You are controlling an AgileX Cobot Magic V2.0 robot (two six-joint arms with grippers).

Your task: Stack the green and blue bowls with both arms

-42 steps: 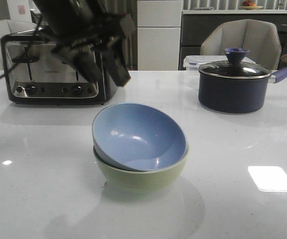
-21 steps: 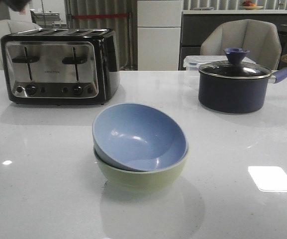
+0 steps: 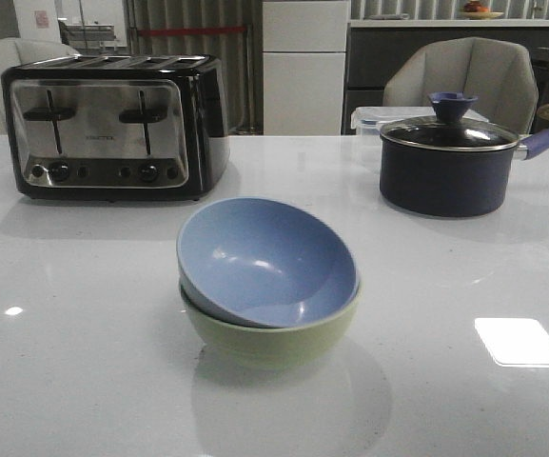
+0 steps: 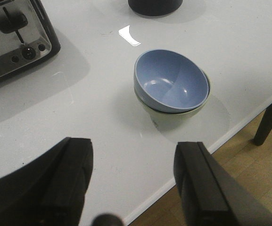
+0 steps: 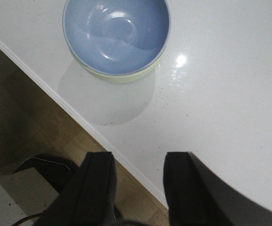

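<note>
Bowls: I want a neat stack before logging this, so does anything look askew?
Yes. The blue bowl sits tilted inside the green bowl, its rim higher on the toaster side. Nothing looks spilled or damaged.

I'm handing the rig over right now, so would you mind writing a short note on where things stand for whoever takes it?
Left claw: open, empty, raised above the table, clear of the bowls.
Right claw: open, empty, held over the table's near edge.
Blue bowl: nested inside the green bowl at mid-table, sitting tilted rather than level.
Toaster and lidded saucepan stand behind, apart from the stack.
Done: the bowls are stacked and neither claw holds anything.
Left: nothing essential; at most, levelling the blue bowl if a flush stack is wanted.
</note>
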